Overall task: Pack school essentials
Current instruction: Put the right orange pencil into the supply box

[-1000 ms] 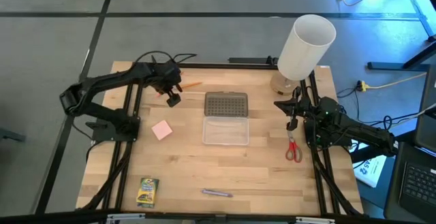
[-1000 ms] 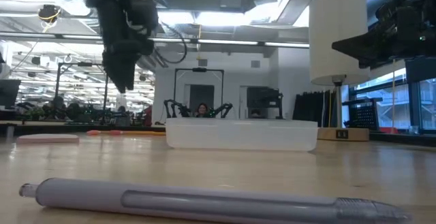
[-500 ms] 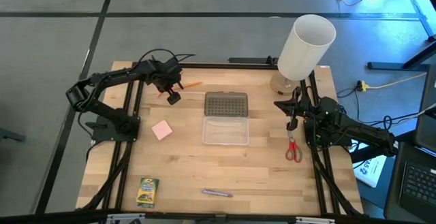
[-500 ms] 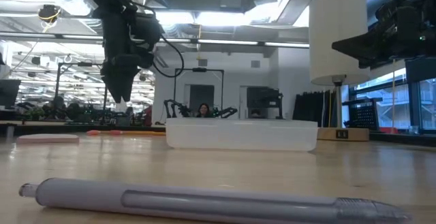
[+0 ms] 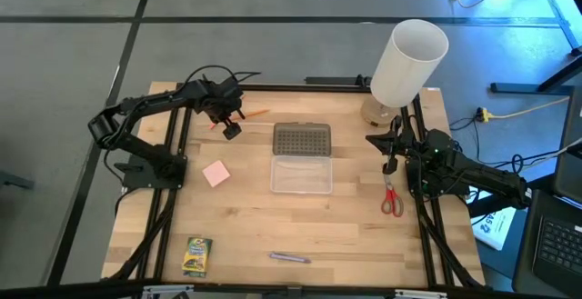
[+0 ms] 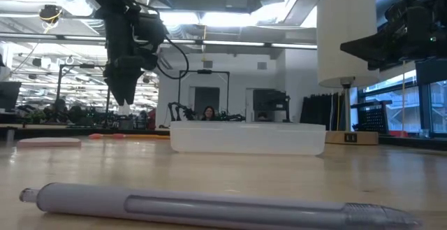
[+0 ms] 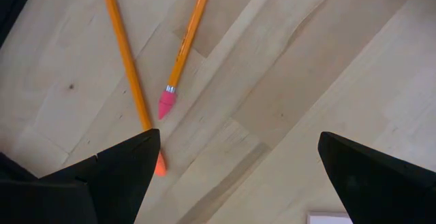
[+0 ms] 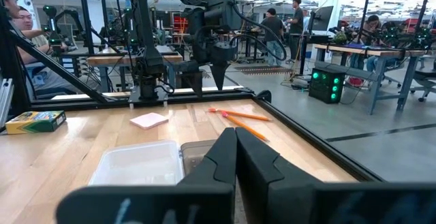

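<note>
Two thin orange pencils (image 7: 126,67) (image 7: 191,33) lie in a V on the table at the far left, also in the high view (image 5: 257,113). My left gripper (image 5: 232,128) hovers just above them, open and empty, its fingers (image 7: 237,135) wide apart and pointing down. The pink sticky-note pad, the green-yellow crayon box (image 5: 196,255), the purple pen (image 5: 289,257) and the red-handled scissors (image 5: 392,199) lie flat on the table. My right gripper (image 5: 389,164) is shut and empty (image 8: 235,163), just beyond the scissors' tips.
The clear case (image 5: 302,174) lies open at the table's middle, its grey dimpled lid (image 5: 302,138) on the far side. A tall white cylinder (image 5: 409,63) stands at the far right corner. People and workbenches show in the room beyond the table.
My left gripper has gone down and a little toward the table's far edge, closer to the pencils, and then kept still. Its fingers stay open.
</note>
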You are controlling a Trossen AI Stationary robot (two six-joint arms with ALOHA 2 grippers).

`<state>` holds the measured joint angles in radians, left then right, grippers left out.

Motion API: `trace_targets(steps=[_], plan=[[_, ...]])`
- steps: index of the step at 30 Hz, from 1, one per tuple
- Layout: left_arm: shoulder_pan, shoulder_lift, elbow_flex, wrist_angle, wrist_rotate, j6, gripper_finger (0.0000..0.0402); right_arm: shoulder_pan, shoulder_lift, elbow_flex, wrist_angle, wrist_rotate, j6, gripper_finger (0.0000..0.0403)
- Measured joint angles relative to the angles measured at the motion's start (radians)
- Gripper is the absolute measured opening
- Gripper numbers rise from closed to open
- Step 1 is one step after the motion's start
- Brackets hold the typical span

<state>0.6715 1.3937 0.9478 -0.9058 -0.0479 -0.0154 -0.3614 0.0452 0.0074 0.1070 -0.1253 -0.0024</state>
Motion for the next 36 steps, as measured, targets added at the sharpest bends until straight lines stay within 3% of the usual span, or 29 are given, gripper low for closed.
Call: trace_targets(steps=[8,16,36], plan=[[-0.045,0.000,0.000,0.000,-0.061,0.026,0.0394,0.000,0.000,0.000,0.000,0.000,0.001,0.0007],[-0.042,0.027,0.000,-0.028,-0.032,0.126,0.0394,0.000,0.000,0.000,0.000,0.000,0.025,0.0007],[0.036,0.277,0.000,0.088,-0.090,0.260,0.0394,0.000,0.000,0.000,0.000,0.000,0.076,0.0007]])
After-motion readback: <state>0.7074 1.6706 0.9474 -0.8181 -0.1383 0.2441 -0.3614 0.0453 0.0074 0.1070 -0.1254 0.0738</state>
